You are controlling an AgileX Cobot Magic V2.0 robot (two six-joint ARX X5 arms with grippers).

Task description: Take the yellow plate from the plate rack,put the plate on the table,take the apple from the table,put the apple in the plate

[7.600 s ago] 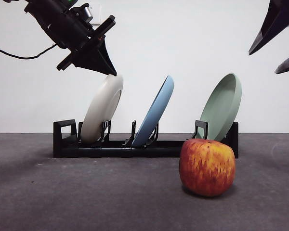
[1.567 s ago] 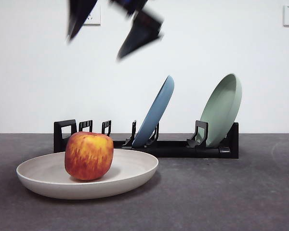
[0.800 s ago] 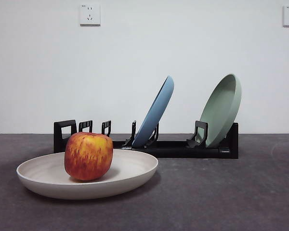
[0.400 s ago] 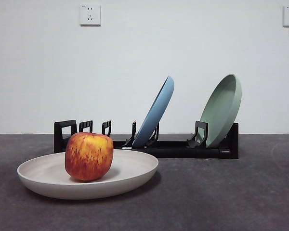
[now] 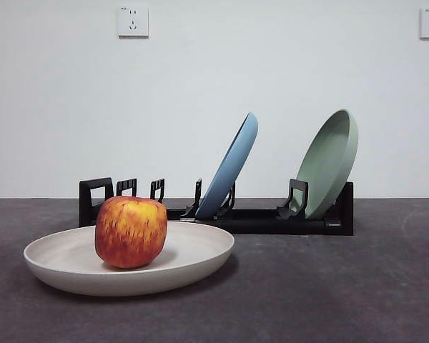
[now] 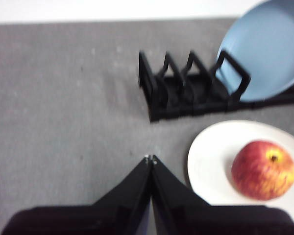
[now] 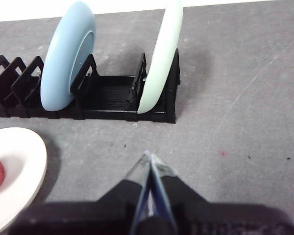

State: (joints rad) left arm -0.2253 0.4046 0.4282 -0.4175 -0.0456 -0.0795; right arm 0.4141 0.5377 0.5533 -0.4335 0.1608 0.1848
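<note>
The yellow plate (image 5: 186,259) lies flat on the dark grey table (image 5: 329,286), in front of the left end of the plate rack (image 5: 264,218). The apple (image 5: 131,231) sits upright in the plate, near its middle. The left wrist view shows the plate (image 6: 210,156), the apple (image 6: 263,170) and the rack (image 6: 176,93). My left gripper (image 6: 150,159) is shut and empty, raised above bare table beside the plate. My right gripper (image 7: 148,155) is shut and empty, raised in front of the rack (image 7: 112,95). Neither gripper shows in the front view.
A blue plate (image 5: 232,164) and a sage-green plate (image 5: 331,161) lean in the rack's middle and right slots. The rack's left slots (image 5: 129,189) hold nothing. Two wall sockets (image 5: 133,21) are on the white wall behind.
Over the earlier frames the plate left the rack and the apple ended up in it; the arm left the view. In the last second nothing on the table has visibly moved.
</note>
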